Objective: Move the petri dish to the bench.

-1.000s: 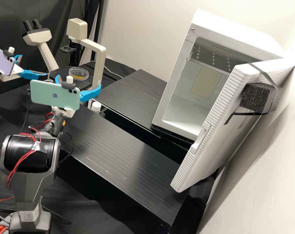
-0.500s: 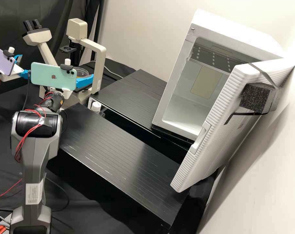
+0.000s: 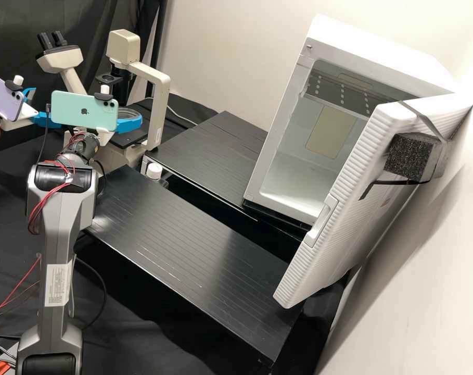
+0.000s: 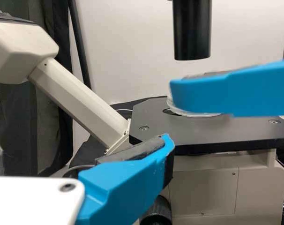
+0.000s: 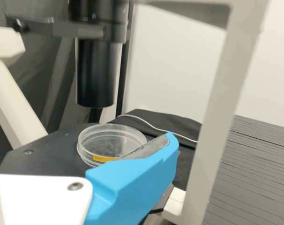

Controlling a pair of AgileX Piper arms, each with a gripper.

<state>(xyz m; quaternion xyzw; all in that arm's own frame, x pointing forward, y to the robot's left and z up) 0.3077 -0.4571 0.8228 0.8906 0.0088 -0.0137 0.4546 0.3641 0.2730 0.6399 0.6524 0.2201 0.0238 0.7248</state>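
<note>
On the microscope stage [image 3: 133,136] lies a clear round petri dish [image 3: 131,111], partly behind my right gripper [image 3: 119,107], whose fingers stand apart at the stage. The right wrist view shows the dish [image 5: 97,140] with a yellow label, overlapped by one finger of my right gripper [image 5: 142,173]. My left gripper [image 3: 41,103] is open at the far left, away from the dish. From the left wrist, one finger of that gripper [image 4: 132,176] appears below the stage; the right gripper's finger covers most of the dish [image 4: 198,114].
The microscope's lamp arm [image 3: 161,96] rises right of the stage, with a black condenser tube [image 5: 95,75] above the dish. Two black ribbed bench tops [image 3: 194,234] lie nearer and to the right. A white-capped bottle [image 3: 154,171] stands between them, and an incubator [image 3: 293,172] has its door open.
My right arm has moved away from the high camera toward the microscope, bringing its gripper to the dish. The left arm and the dish have kept their places.
</note>
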